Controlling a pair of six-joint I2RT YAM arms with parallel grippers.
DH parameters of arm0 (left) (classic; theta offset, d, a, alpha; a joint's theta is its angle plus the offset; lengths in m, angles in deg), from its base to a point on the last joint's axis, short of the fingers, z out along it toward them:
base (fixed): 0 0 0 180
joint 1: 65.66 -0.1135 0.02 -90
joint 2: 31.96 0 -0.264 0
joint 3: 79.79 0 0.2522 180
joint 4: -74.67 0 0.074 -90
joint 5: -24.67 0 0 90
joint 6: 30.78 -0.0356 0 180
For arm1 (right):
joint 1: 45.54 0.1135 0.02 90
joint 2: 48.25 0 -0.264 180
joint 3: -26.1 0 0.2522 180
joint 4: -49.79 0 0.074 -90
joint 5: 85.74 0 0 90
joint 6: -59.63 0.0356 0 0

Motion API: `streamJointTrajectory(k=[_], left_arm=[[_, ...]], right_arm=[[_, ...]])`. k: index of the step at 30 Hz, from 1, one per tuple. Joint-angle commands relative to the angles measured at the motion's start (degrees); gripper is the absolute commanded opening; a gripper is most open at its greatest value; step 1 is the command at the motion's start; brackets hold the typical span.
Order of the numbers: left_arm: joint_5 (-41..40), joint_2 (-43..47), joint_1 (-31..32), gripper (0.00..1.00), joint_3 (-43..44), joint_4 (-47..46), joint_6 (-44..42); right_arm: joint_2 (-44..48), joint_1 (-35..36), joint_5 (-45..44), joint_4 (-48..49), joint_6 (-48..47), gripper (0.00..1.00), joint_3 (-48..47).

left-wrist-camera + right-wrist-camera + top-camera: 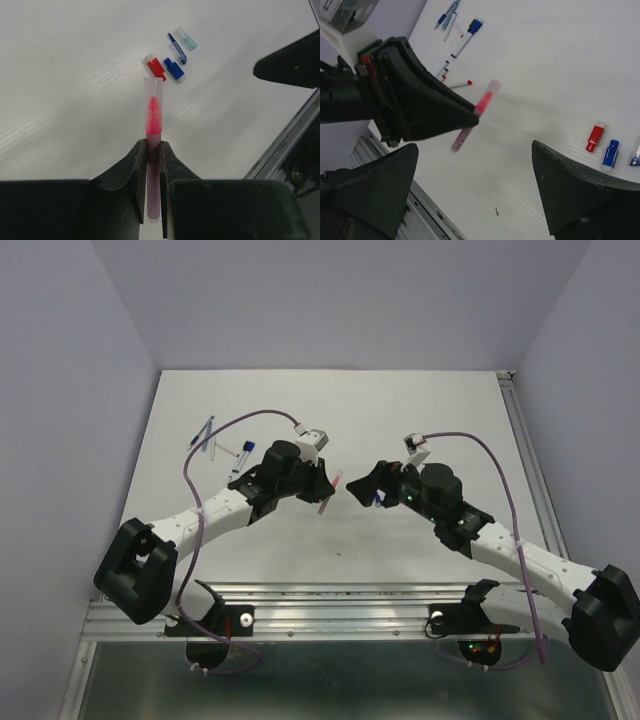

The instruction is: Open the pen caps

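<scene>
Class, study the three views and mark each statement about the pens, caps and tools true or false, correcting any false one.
1. The left tool grips a pink pen. True.
2. The right tool is shut on a cap. False: it stands wide open and holds nothing.
3. A red cap lies on the table beside a dark blue cap. True.
4. The pink pen rests on the table. False: the left tool holds it up off the table.
</scene>
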Motion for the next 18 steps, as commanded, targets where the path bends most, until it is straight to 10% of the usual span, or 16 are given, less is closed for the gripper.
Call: streamJointTrajectory(k=[1,18], left_arm=[[2.2,4.6,3.1,0.0,-0.9,-6.7,2.6],[-0.7,3.3,7.7,0.0,0.3,-6.2,2.9]], right_arm=[[-2.9,-0.4,0.2,5.9,4.1,0.99,-4.3],[-13.2,-0.4,-6.8,13.9,10.0,0.85,-5.1]])
